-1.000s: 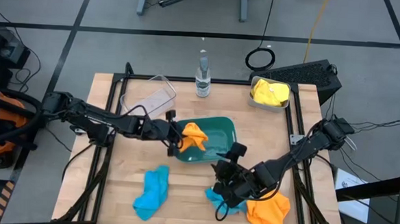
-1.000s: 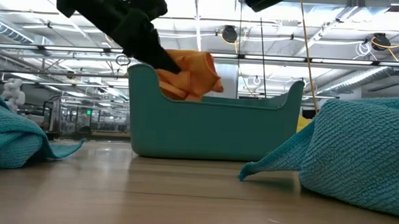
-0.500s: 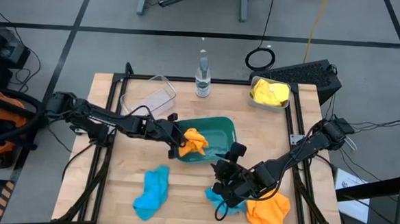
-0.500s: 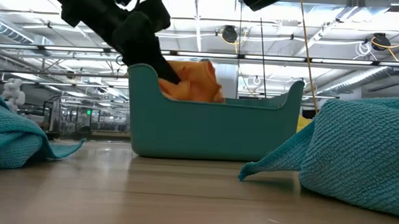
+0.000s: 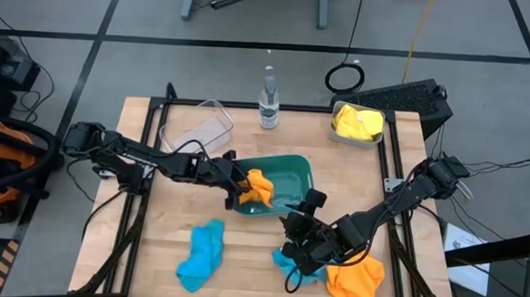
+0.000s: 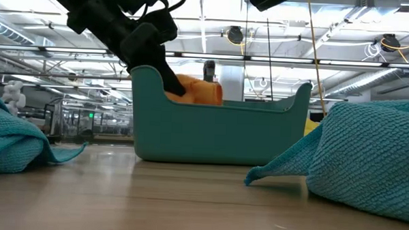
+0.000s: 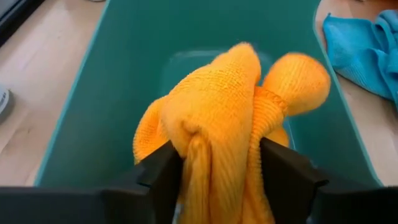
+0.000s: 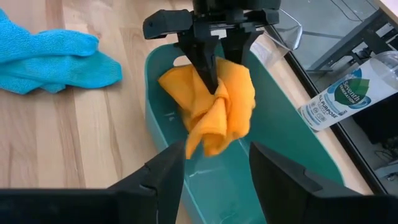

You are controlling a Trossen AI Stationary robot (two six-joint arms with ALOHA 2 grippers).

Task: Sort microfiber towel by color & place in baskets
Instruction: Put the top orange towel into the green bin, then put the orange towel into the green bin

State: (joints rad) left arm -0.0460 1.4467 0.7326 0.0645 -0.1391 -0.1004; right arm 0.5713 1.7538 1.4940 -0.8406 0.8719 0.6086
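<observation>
The left gripper [image 5: 241,187] hung over the teal basket [image 5: 293,173], jaws parted around an orange towel [image 5: 258,185] sagging into it. The right gripper [image 5: 295,230] waited just beside that basket, jaws open, empty.

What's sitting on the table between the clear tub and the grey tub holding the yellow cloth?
A clear bottle with a label stands between the clear tub and the grey tub, along the table's far edge. The high view shows it.
</observation>
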